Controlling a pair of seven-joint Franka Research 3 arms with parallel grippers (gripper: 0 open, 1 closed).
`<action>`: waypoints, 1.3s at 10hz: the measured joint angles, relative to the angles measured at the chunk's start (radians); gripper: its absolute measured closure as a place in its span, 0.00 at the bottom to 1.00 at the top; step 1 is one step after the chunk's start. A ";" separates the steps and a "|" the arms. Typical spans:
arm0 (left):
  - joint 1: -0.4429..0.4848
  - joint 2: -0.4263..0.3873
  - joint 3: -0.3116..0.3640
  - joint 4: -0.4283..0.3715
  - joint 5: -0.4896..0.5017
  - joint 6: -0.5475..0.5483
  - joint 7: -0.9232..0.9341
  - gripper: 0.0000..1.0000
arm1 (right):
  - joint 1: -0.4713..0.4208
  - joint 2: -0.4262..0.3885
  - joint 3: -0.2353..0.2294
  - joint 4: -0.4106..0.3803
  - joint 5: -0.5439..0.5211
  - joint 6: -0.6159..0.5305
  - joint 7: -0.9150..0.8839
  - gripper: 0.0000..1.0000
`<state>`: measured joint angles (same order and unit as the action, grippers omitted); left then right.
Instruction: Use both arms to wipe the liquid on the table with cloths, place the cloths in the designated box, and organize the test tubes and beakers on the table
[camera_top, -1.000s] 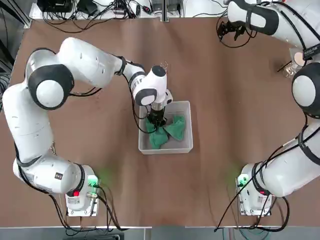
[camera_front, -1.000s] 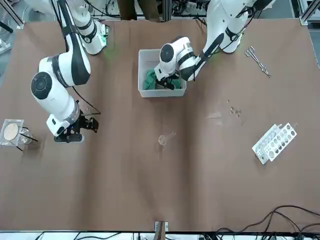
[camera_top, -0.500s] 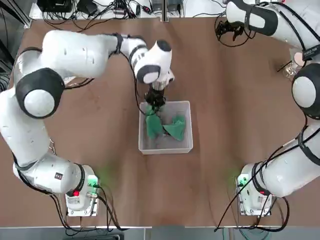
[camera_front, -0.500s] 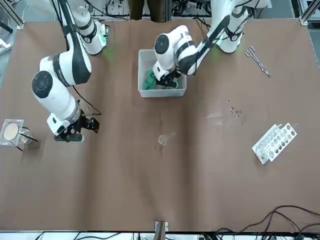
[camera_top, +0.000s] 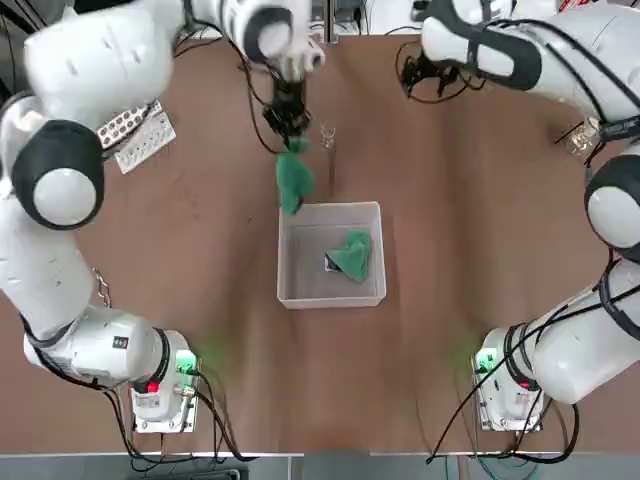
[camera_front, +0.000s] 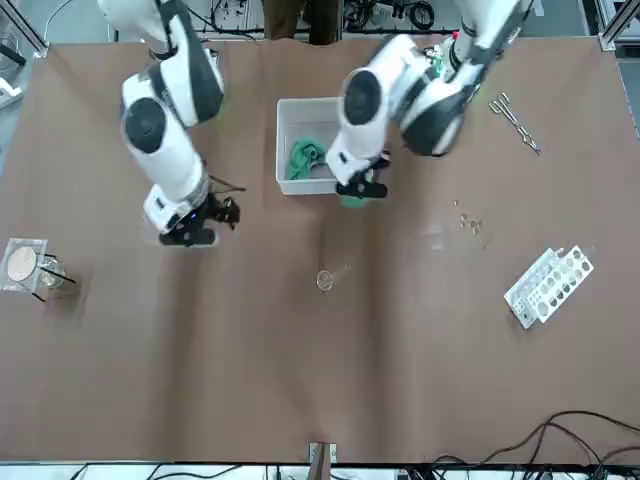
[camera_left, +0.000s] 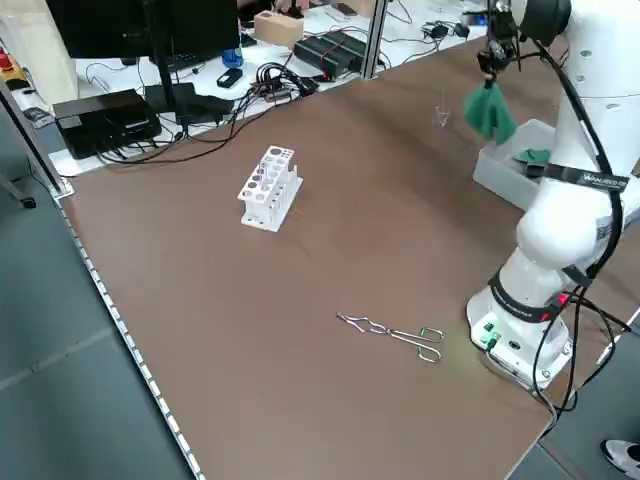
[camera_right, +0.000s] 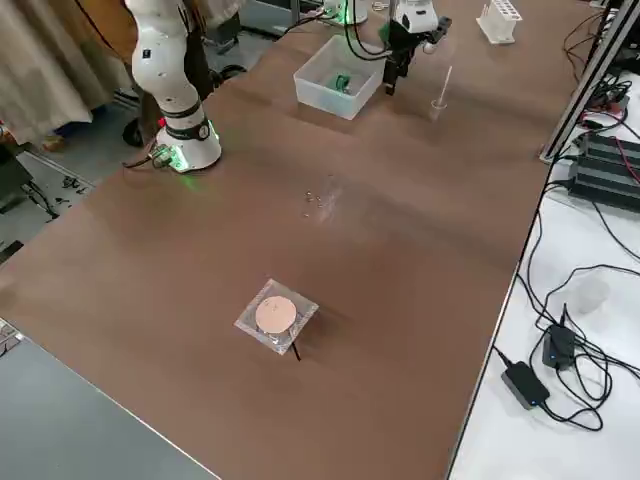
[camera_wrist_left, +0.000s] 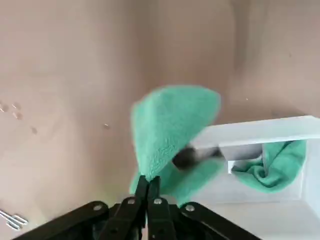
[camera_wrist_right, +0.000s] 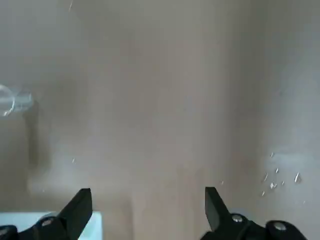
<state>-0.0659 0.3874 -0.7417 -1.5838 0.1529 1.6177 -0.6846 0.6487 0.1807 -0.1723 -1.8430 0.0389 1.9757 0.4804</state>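
Top view: one green cloth (camera_top: 351, 254) lies inside the box (camera_top: 331, 293). The second cloth (camera_top: 292, 178) hangs above the counter (camera_top: 200, 260) just beyond the box's far wall, pinched in the left end effector (camera_top: 288, 122). By this showing the cloth step is half complete, and the glassware is not yet organized. A small clear glass vessel (camera_top: 327, 136) stands near the hanging cloth, and the white rack (camera_top: 137, 133) lies well apart on the left. The right end effector (camera_top: 420, 72) hovers over the far counter, holding nothing

Front view: the left end effector (camera_front: 361, 185) is just outside the box (camera_front: 301, 182), on the side away from the robot. Droplets (camera_front: 467, 222) show near the rack (camera_front: 549, 286), so wiping may remain

Left wrist view: the fingers (camera_wrist_left: 148, 186) are clenched on a fold of the hanging cloth (camera_wrist_left: 170, 125), with the box wall (camera_wrist_left: 260, 131) behind it

Right wrist view: the fingers (camera_wrist_right: 75, 210) stand wide apart and released over bare counter
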 joint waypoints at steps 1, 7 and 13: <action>0.021 -0.027 0.043 0.000 -0.014 -0.011 0.068 0.97 | 0.065 0.001 0.003 -0.003 0.000 -0.017 0.120 0.00; 0.023 -0.009 0.272 -0.148 -0.023 0.146 0.145 0.97 | 0.530 0.090 0.009 -0.038 -0.025 -0.088 0.763 0.00; 0.021 0.111 0.406 -0.346 0.003 0.383 0.061 0.97 | 0.657 0.408 -0.002 -0.037 -0.035 0.138 0.946 0.00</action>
<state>-0.0451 0.4983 -0.3361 -1.9301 0.1563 2.0004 -0.6235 1.3060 0.5886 -0.1748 -1.8799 0.0043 2.1134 1.4267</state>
